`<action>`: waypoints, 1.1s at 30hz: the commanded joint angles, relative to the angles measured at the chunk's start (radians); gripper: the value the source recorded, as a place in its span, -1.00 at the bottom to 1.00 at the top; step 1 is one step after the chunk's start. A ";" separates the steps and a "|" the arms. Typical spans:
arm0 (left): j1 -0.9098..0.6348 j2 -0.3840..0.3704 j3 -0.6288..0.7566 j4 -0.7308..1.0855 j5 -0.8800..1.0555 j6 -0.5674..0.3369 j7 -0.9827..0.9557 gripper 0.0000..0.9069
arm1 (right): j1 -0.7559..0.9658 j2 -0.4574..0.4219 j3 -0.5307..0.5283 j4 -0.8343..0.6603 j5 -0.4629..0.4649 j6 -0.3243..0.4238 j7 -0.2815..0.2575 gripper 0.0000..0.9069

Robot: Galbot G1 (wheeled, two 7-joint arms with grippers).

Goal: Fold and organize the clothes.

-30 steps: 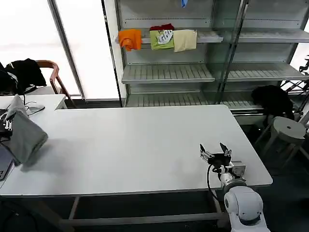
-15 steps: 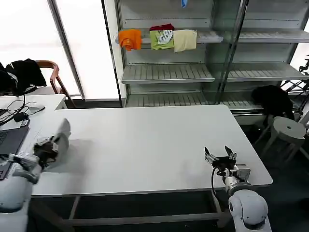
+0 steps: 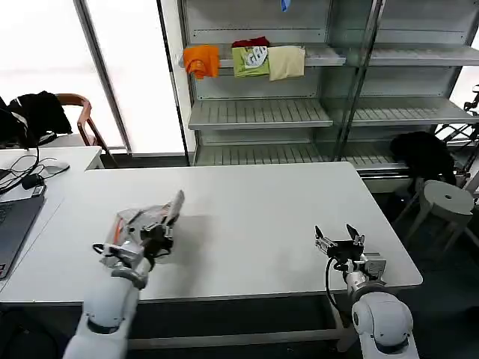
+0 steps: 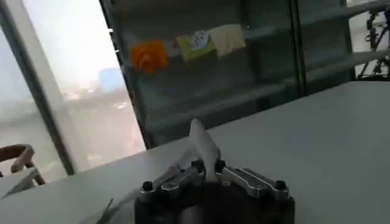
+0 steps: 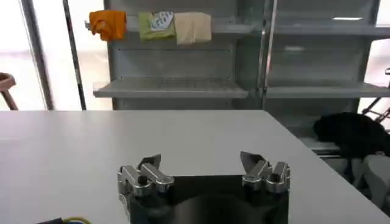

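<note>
Left gripper (image 3: pixel 153 228), fingers pinching a light grey bunched shirt (image 3: pixel 150 217), has carried it onto the white table (image 3: pixel 247 224), ready for folding; right gripper (image 3: pixel 338 241) waits, fingers spread.

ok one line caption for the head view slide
Left gripper carries a grey shirt over the white table; right gripper open.

White table (image 3: pixel 247 217); grey shelving (image 3: pixel 299 112) behind; bright window (image 3: pixel 45 60) left; white stool (image 3: pixel 447 200), perhaps plastic.

shirt (image 3: pixel 153 217) | light grey, bunched | pinched in left claw (image 3: pixel 147 233) | over table's front-left
</note>
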 commanded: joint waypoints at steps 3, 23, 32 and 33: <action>-0.094 -0.220 0.329 0.102 0.022 0.061 -0.128 1.00 | 0.008 0.017 -0.033 -0.004 -0.026 0.000 0.000 1.00; 0.023 -0.052 0.048 -0.222 -0.204 0.047 -0.111 1.00 | 0.234 0.234 -0.359 -0.264 0.345 -0.032 0.084 1.00; 0.125 0.013 -0.128 -0.196 -0.360 0.038 -0.094 1.00 | 0.238 0.234 -0.417 -0.328 0.460 -0.033 0.094 1.00; 0.137 0.021 -0.144 -0.189 -0.373 0.035 -0.092 1.00 | 0.237 0.234 -0.420 -0.334 0.473 -0.033 0.092 1.00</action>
